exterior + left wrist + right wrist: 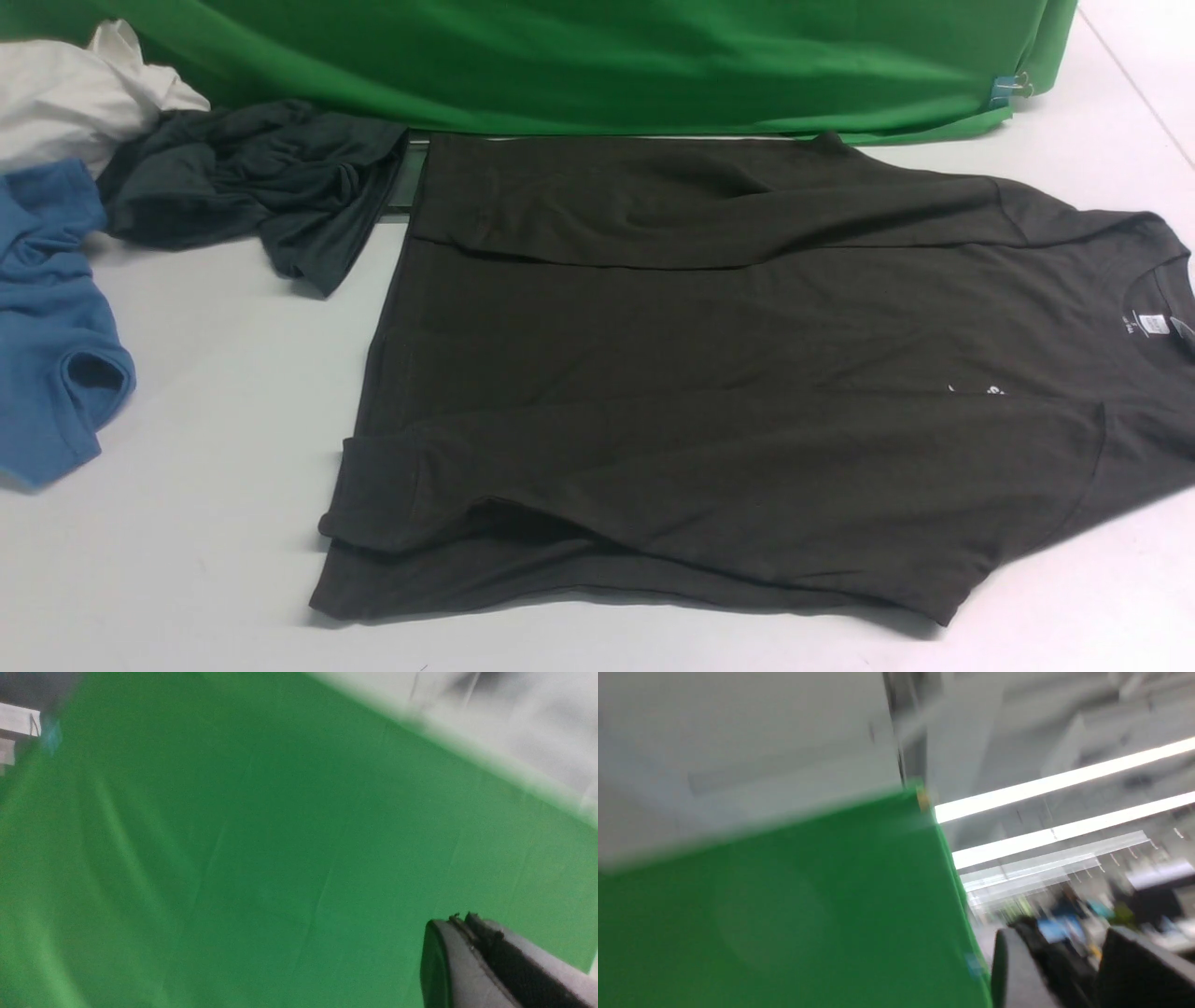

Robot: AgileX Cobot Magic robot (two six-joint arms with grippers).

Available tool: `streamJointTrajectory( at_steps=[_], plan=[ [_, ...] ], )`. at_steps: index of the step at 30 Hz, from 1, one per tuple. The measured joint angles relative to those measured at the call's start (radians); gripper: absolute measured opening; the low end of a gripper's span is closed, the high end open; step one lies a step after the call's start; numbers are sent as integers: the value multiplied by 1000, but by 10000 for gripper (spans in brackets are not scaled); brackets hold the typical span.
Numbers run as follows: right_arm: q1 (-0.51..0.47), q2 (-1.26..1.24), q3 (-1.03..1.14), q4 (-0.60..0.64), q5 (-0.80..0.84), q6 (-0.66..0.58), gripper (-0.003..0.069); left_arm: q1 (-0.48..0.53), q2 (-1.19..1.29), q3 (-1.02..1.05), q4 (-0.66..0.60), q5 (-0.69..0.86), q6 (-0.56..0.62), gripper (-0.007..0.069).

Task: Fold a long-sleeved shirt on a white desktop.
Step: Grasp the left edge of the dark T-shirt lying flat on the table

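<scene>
- Where the front camera looks across the white desktop [187,467], the long-sleeved shirt [709,373] lies flat from centre out to 3 o'clock. Its collar and neck label [1155,325] are at 3 o'clock and its hem is toward 9 o'clock.
- Front: both sleeves lie folded across the body, one along the 12 o'clock edge and one along the 6 o'clock edge.
- Front: charcoal-grey garment [252,187] at 10 o'clock, just beside the shirt's far hem corner. Blue shirt [47,327] at 9 o'clock, well apart. Green backdrop [597,56] at 12 o'clock.
- Left wrist: left gripper [460,919] has its fingers pressed together, gripping nothing. Backdrop fills the frame behind.
- Right wrist: right gripper [1062,952] has its fingers apart, gripping nothing. Picture blurred, with backdrop and ceiling light strips [1064,781] behind.
</scene>
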Motion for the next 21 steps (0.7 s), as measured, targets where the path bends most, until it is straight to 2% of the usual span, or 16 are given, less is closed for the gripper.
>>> streamJointTrajectory(
  at_steps=[2, 3, 6, 10, 15, 21],
  plan=[
    [0, 90, -65, -2, 148, -133, 242, 0, 135, -144, 27, 205, 83, 21],
    [0, 96, -65, -2, 158, -140, 242, 0, 135, -144, 30, 217, 91, 21],
    [2, 194, -56, -2, 296, -190, 242, 0, 260, -227, 88, 308, 244, 21],
    [54, 252, 32, -3, 309, -179, 242, 0, 361, -234, 103, 345, 336, 21],
    [184, 260, 152, -3, 254, -179, 242, 0, 469, -234, 103, 342, 354, 21],
    [356, 262, 266, -3, 201, -142, 242, 0, 567, -234, 98, 255, 355, 21]
  ],
)
